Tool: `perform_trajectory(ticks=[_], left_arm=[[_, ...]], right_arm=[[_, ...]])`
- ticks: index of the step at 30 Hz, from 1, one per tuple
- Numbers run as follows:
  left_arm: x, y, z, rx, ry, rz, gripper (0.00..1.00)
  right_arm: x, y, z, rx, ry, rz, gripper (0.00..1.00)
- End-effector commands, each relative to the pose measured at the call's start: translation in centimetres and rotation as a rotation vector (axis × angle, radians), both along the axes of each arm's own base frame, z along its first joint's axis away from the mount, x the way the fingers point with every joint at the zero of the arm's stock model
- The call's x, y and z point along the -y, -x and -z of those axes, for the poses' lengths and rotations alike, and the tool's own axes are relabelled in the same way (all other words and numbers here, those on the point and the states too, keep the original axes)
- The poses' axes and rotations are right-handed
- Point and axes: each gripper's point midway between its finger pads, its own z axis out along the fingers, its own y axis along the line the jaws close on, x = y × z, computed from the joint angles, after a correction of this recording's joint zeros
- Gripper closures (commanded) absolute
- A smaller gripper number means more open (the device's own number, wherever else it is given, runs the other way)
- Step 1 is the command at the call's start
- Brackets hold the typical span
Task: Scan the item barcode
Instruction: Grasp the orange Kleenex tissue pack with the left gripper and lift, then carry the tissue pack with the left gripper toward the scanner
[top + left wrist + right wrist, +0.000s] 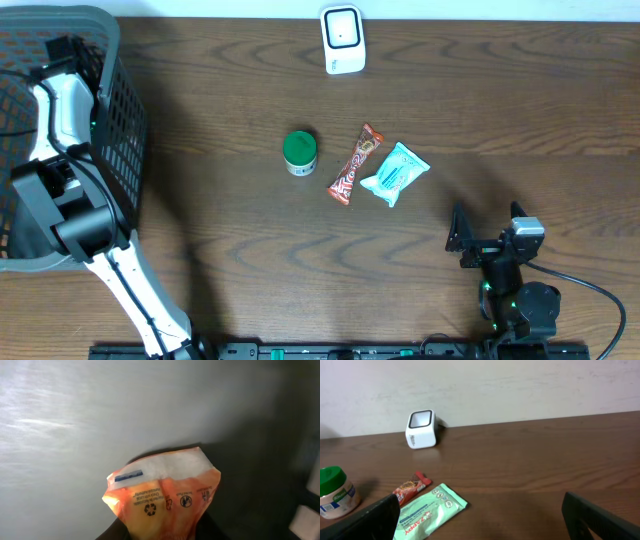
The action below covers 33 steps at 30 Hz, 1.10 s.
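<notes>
My left gripper [62, 52] is down inside the basket [125, 130] at the far left, pressed up to an orange packet [162, 495], the item to scan. My fingers grip it. My right gripper [481, 512] hangs near-right, spread wide and empty, probably to leave the way to the scanner [342, 38] free.

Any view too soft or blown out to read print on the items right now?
Left wrist: orange packet close and sharp, small print readable; glare streaks on the grey surface upper left, right side dark. Right wrist: scanner and green packet sharp, own fingers dark and blurred. Overhead: even light, soft arm shadows on the table.
</notes>
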Motion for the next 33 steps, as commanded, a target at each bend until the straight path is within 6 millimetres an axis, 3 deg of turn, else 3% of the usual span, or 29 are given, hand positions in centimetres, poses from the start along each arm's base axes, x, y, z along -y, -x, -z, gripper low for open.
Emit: perform_trajectory(ticks=[1,5,8,11,13,15,18,20,23,27,28,33], left_arm=[[-2.0,2.0,-2.7,-0.002,-0.019,0.001,0.79],[-4.2,3.7,-8.0,0.074,-0.065,-0.034,0.79],[-5.5,5.3,-13.7,0.179,-0.121,-0.047,0.79],[-5.0,6.5,-19.9,0.324,-0.153,-0.01,0.79],[-3.3,7.2,-24.3,0.436,-0.163,0.054,0.79],[-0.2,8.1,-27.9,0.527,-0.152,0.131,0.79],[5.4,9.4,-31.2,0.595,-0.121,0.239,0.79],[9.2,9.5,-32.4,0.62,-0.113,0.341,0.79],[16.8,8.6,-33.2,0.655,-0.07,0.558,0.79],[25.5,6.6,-31.9,0.64,-0.073,0.781,0.79],[29.0,5.9,-30.9,0.627,-0.07,0.861,0.79],[39.7,4.4,-25.9,0.573,-0.029,1.118,0.79]], right_arm=[[-0.2,0.0,0.1,-0.003,0.01,-0.01,0.01],[-0.2,0.0,0.1,-0.003,0.01,-0.01,0.01],[-0.2,0.0,0.1,-0.003,0.01,-0.01,0.01],[-0.2,0.0,0.1,-0.003,0.01,-0.01,0.01],[-0.2,0.0,0.1,-0.003,0.01,-0.01,0.01],[-0.2,0.0,0.1,-0.003,0.01,-0.01,0.01],[-0.2,0.0,0.1,-0.003,0.01,-0.01,0.01],[-0.2,0.0,0.1,-0.003,0.01,-0.01,0.01],[-0.2,0.0,0.1,-0.003,0.01,-0.01,0.01],[-0.2,0.0,0.1,-0.003,0.01,-0.01,0.01],[-0.2,0.0,0.1,-0.003,0.01,-0.01,0.01],[-0.2,0.0,0.1,-0.003,0.01,-0.01,0.01]])
